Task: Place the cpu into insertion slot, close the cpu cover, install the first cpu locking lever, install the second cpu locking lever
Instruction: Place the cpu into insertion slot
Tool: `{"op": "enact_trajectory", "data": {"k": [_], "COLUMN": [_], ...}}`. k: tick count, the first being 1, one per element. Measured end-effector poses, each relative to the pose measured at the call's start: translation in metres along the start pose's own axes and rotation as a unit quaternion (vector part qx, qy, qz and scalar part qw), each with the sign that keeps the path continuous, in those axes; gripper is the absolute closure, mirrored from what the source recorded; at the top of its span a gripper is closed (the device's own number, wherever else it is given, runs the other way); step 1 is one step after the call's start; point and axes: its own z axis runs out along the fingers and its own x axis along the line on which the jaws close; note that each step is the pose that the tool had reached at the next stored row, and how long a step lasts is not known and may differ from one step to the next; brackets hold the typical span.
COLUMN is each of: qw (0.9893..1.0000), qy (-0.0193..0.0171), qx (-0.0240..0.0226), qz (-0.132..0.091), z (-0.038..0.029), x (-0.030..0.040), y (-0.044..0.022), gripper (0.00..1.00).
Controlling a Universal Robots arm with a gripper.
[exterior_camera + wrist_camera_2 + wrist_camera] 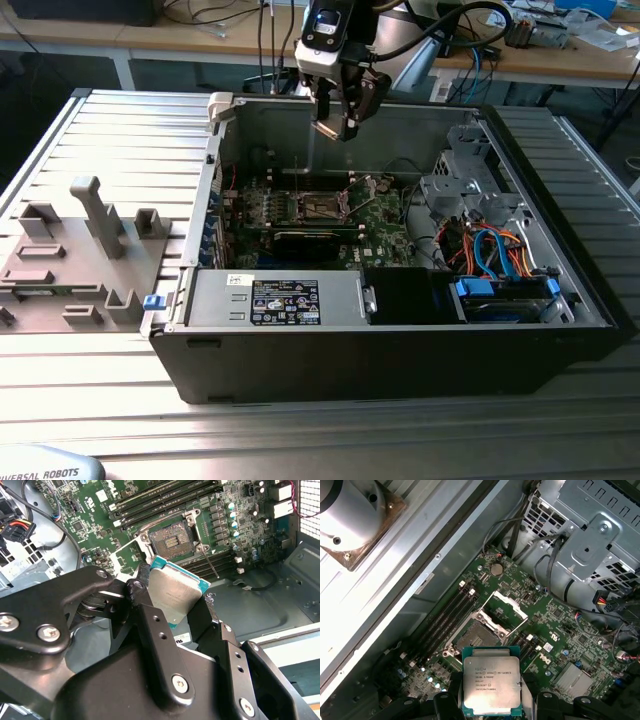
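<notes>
My gripper [340,127] hangs above the open computer case, near its back wall, shut on the cpu [491,685], a flat square chip with a silver-grey top and a teal edge. In the second wrist view the cpu [174,594] sits tilted between the black fingers [146,617]. Below it on the green motherboard [385,222] lies the insertion slot [470,638], dark and uncovered inside its silver rim [170,539]. The cpu cover [503,611] stands swung up beside the slot. A thin locking lever [210,563] sticks out along the slot.
A grey power supply box [275,300] lies along the case front. A metal drive cage [465,180] and blue and orange cables [492,248] stand at the exterior view's right. Memory slots [442,622] flank the socket. A grey fixture tray [75,250] lies outside the case.
</notes>
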Motion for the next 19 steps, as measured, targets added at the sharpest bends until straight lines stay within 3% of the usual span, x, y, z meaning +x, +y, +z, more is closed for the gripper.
{"op": "enact_trajectory", "data": {"k": [19], "qw": [1.0], "qy": [-0.0003], "qx": [0.0], "qz": [0.005], "z": [0.0], "x": [0.0], "y": [0.0], "gripper": [0.46]}}
